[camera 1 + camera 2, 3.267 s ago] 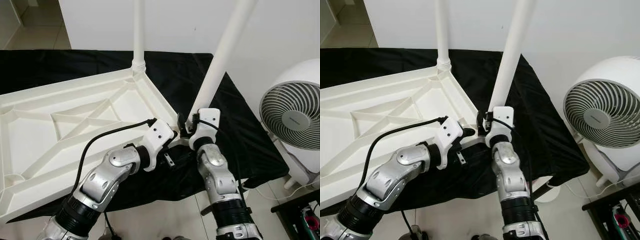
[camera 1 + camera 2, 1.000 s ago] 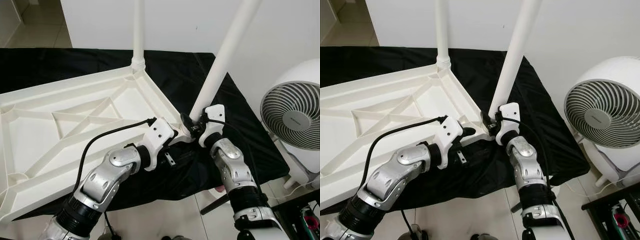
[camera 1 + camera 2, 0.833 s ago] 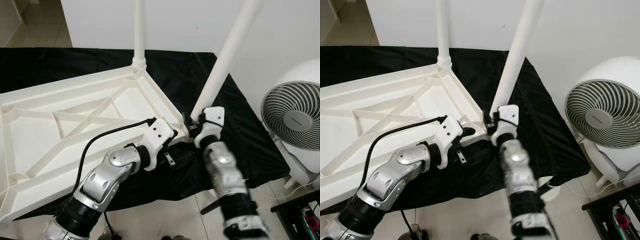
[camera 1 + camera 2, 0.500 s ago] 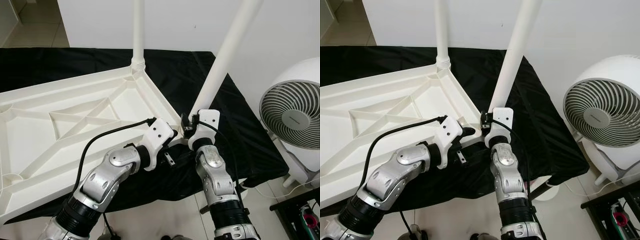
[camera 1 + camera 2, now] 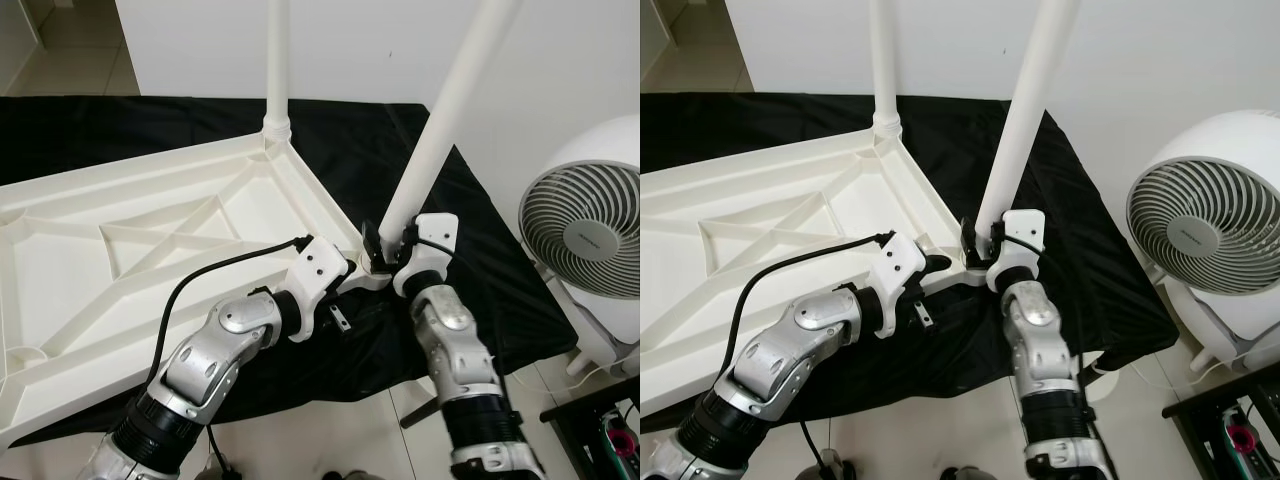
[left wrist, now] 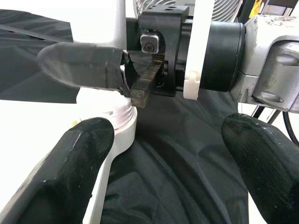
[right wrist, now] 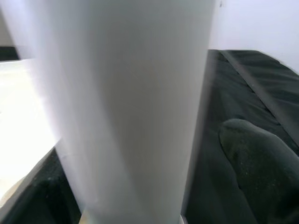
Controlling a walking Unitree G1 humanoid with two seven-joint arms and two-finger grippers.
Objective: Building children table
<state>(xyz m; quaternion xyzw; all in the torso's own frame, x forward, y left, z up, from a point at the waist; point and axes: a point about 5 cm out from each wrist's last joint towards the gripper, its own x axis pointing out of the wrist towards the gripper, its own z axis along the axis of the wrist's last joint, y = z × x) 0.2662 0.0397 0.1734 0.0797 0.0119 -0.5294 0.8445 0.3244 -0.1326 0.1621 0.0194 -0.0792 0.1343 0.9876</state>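
The table top (image 5: 150, 260) is lying upside down on a black cloth (image 5: 470, 250), ribbed underside facing up. 1 leg (image 5: 277, 60) is already standing in the far corner. A 2nd leg (image 5: 440, 130) sits at the near right corner, leaning off to the right instead of standing straight like the other 1.

The right gripper (image 5: 385, 245) has the base of that leaning leg between its 2 open fingers, right above the threaded collar (image 6: 114, 119). In the left wrist view you can see 1 of its fingers (image 6: 84, 65) in front of the white tube. The left gripper (image 5: 352, 281) hovers just beside the same corner with its jaws spread wide, holding nothing, lined up on the collar from the near side.

Looks to me like the step here is seating or screwing this leg into its socket. I'd say the trick is getting the leg upright before turning it any more, because a tilted thread tends to cross and jam. The left one could brace the corner so the top doesn't skid on the cloth.

A white fan (image 5: 585, 230) stands on the floor to the right, well apart from the leg.
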